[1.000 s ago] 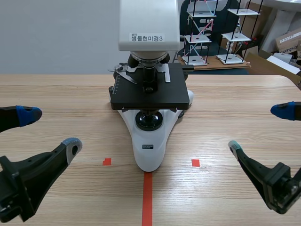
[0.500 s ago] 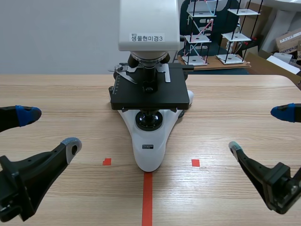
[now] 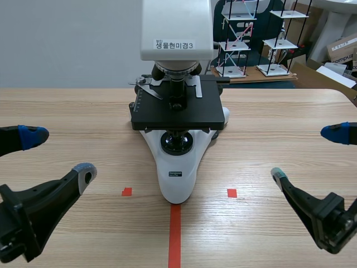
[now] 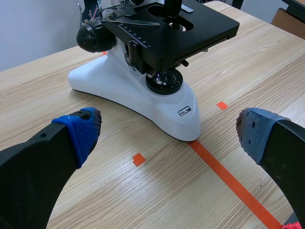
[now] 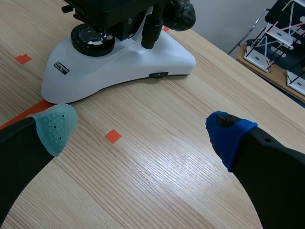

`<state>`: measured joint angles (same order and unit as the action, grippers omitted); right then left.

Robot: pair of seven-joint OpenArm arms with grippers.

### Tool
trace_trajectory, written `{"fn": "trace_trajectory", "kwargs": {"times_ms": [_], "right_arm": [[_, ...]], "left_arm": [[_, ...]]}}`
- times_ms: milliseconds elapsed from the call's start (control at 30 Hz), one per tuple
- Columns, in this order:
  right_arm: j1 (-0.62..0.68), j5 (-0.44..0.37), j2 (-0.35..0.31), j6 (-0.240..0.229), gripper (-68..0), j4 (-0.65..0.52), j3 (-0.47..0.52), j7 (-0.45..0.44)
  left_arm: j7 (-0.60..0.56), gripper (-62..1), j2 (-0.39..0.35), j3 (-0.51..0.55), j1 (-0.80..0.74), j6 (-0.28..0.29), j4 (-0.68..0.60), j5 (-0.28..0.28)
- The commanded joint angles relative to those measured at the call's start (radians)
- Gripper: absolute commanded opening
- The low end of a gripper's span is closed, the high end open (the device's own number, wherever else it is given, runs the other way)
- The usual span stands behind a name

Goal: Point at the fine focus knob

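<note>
Sticking out of the microscope [image 3: 177,167] side, one black focus knob [image 4: 93,37] sits well ahead of the left gripper [image 3: 58,154]. A second knob [image 5: 183,15] on the other side sits well ahead of the right gripper [image 3: 307,153]. Both grippers are spread wide, holding nothing, low over the table [image 3: 279,111], flanking the base without touching it. Count: one microscope, two knobs, two red squares [image 3: 127,191], one tape line [image 3: 174,234].

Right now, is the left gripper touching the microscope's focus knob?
Apart. The left wrist view shows the open left gripper short of the microscope, with bare table between its fingers and the black focus knob.
</note>
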<state>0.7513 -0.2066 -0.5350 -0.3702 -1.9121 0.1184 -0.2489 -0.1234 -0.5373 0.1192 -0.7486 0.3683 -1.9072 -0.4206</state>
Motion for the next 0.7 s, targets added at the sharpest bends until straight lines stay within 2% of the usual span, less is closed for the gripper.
{"fn": "trace_trajectory", "kwargs": {"times_ms": [0,267,333,400,500,567,667], "right_arm": [[-0.003,-0.007,-0.005,0.005,-8.5,-0.014,0.004,-0.020],[-0.003,-0.007,-0.005,0.005,-8.5,-0.014,0.004,-0.026],[-0.003,-0.007,-0.005,0.005,-10.3,-0.014,0.004,-0.026],[-0.003,-0.007,-0.005,0.016,-18.0,-0.013,0.004,-0.026],[-0.009,-0.006,-0.005,0.051,-35.8,-0.003,0.006,-0.024],[-0.028,-0.006,-0.005,0.057,-45.9,0.014,0.006,-0.011],[-0.065,-0.007,-0.005,0.062,-57.4,0.056,0.006,-0.004]], "left_arm": [[-0.014,-1.3,0.002,0.005,-0.002,0.001,-0.018,-0.009],[-0.014,-1.3,0.002,0.005,-0.002,0.001,-0.018,-0.009],[-0.014,-1.3,0.002,0.005,-0.002,0.001,-0.018,-0.009],[-0.014,-1.3,0.002,0.005,-0.002,0.001,-0.018,-0.009],[-0.014,-1.3,0.002,0.005,-0.002,0.001,-0.018,-0.010],[-0.014,-1.3,0.002,0.005,-0.002,0.001,-0.018,-0.010],[-0.014,-1.3,0.002,0.005,-0.002,0.001,-0.018,-0.009]]}}
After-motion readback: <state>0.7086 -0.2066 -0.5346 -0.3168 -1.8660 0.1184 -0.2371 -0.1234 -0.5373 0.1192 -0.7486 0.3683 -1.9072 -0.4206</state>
